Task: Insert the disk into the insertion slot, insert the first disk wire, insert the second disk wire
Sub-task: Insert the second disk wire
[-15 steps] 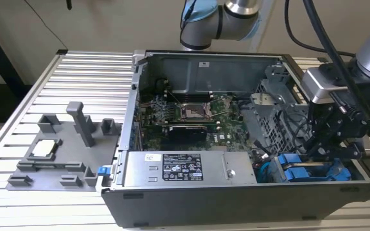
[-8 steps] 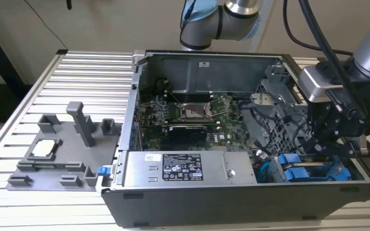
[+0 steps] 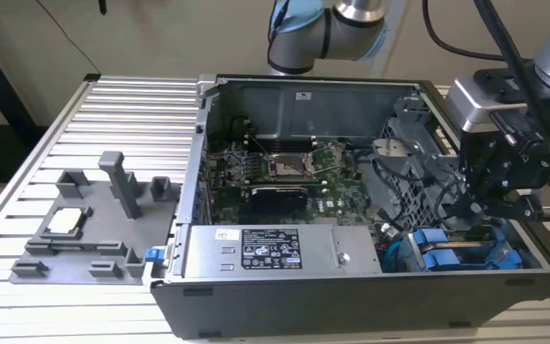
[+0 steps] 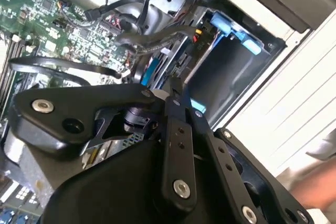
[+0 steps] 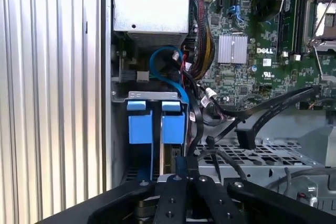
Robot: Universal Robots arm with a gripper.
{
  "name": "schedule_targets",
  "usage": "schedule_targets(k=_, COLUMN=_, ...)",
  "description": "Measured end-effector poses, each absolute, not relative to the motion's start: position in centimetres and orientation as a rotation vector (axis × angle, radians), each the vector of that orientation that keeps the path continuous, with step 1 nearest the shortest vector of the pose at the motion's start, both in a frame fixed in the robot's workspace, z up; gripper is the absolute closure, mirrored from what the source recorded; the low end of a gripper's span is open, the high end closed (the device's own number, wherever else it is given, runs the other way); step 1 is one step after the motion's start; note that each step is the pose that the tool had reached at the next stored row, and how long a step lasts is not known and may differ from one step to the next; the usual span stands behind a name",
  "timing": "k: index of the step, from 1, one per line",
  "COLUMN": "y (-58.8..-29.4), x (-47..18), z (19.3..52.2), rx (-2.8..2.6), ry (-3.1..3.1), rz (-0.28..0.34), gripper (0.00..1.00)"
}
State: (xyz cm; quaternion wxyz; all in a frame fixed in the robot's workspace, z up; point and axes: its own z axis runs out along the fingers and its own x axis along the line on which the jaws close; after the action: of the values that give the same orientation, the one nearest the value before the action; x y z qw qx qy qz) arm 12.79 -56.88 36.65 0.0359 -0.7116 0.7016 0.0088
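Observation:
One blue-framed disk sits in the grey drive cage, beside an empty blue-framed bay. In the exterior view they are blue handles [image 3: 447,254] at the case's near corner, on the exterior view's right. My gripper [image 3: 485,215] hangs just above that cage. In both wrist views its fingers are pressed together, the gripper [image 5: 181,163] [image 4: 176,90] shut right behind the disk. A black wire [image 5: 191,124] runs down beside the tips; I cannot tell whether it is pinched. A blue wire [image 5: 163,56] loops above the disk.
The labelled power-supply box [image 3: 275,247] lies along the case's front wall, the motherboard [image 3: 285,168] behind it. A flat black cable with a connector [image 5: 247,135] crosses a perforated cage. A grey fixture [image 3: 84,229] stands on the ribbed table at the exterior view's left.

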Motion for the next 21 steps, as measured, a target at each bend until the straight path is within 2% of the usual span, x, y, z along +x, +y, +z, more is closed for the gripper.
schedule_targets(k=5, y=-56.7, x=11.7, z=37.4, rx=-2.170, ry=2.143, rz=0.039, gripper=0.88)
schedule_targets(k=6, y=-56.7, x=11.5, z=37.7, rx=-2.169, ry=2.142, rz=0.041, gripper=0.82)
schedule_targets(k=7, y=-56.6, x=11.2, z=38.0, rx=-2.168, ry=2.141, rz=0.043, gripper=0.82)
schedule_targets(k=8, y=-56.6, x=11.0, z=38.2, rx=-2.166, ry=2.140, rz=0.047, gripper=0.76)
schedule_targets(k=9, y=-56.5, x=10.8, z=38.3, rx=-2.163, ry=2.137, rz=0.051, gripper=0.76)
schedule_targets(k=10, y=-56.4, x=10.6, z=38.3, rx=-2.161, ry=2.135, rz=0.054, gripper=0.69)
schedule_targets(k=21, y=-54.3, x=9.1, z=38.8, rx=-2.143, ry=2.118, rz=0.069, gripper=0.69)
